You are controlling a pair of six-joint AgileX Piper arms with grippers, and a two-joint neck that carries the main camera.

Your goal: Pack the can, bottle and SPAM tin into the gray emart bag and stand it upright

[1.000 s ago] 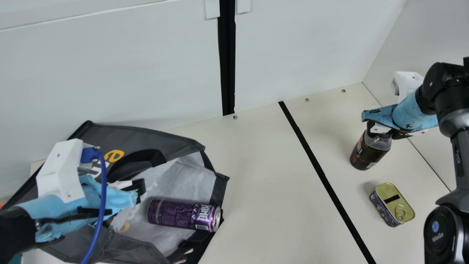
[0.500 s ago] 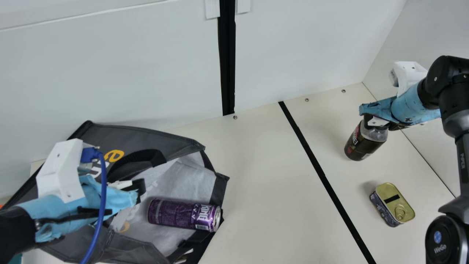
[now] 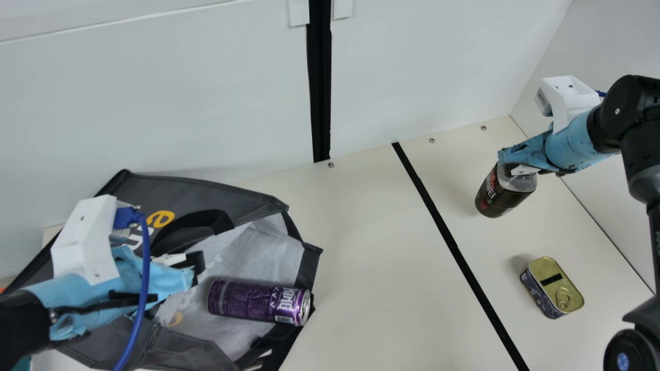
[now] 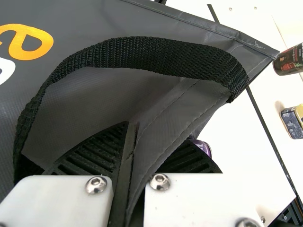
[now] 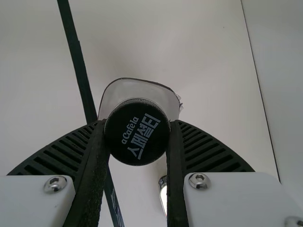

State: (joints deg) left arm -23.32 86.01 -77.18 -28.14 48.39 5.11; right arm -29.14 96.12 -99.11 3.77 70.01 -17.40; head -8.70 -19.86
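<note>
In right gripper (image 5: 138,125), well right of bag (image 3: 273,245): closed on bottle (image 3: 501,195) cap (image 5: 137,137) | in left gripper (image 4: 135,135): pinched on bag | may swing, cap-only grip

The left arm (image 3: 26,322) reaches in, and the left gripper (image 3: 195,268) pinches tight. The right arm (image 3: 637,123) bends, and the right gripper (image 3: 515,168) squeezes with a gap between its fingers (image 5: 176,156).

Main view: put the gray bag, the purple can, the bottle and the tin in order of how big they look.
1. Gray bag
2. Purple can
3. Bottle and tin: too alike to rank; the right gripper partly covers the bottle.
</note>
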